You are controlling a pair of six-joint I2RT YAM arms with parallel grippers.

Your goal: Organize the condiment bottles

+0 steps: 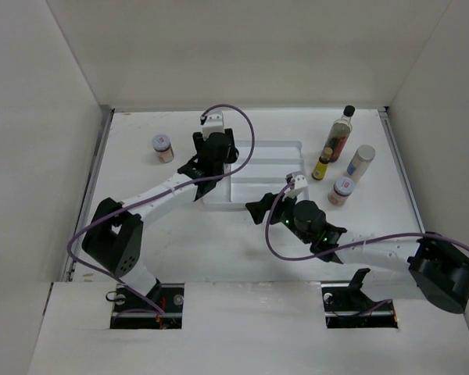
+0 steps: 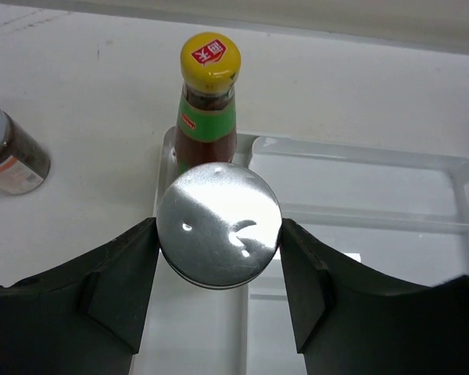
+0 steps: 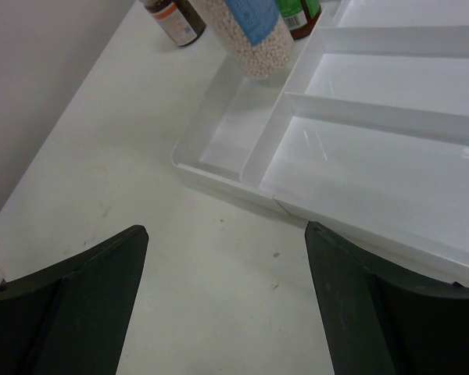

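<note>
The white divided tray (image 1: 266, 160) held little: one yellow-capped sauce bottle (image 2: 209, 101) appeared to stand in its narrow left end compartment, and the left gripper (image 2: 219, 234) clamped a silver-lidded spice jar (image 2: 219, 223) just over that slot. Five waited outside: a tall dark bottle (image 1: 342, 131), a blue-labelled jar (image 1: 361, 162), a squat jar (image 1: 341, 190) and a small yellow-capped bottle (image 1: 322, 164) right of the tray, and a brown jar (image 1: 162, 148) left of it. The right gripper (image 3: 224, 234) hung spread and empty at the tray's near rim, with nothing between it and the long compartments.

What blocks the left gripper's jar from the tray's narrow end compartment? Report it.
Nothing visible. The left gripper holds the silver-lidded jar over the tray's narrow compartment, whose floor looks bare except for the yellow-capped bottle at its far end. The yellow-capped bottle stands close beyond the jar, so room there looks tight.
</note>
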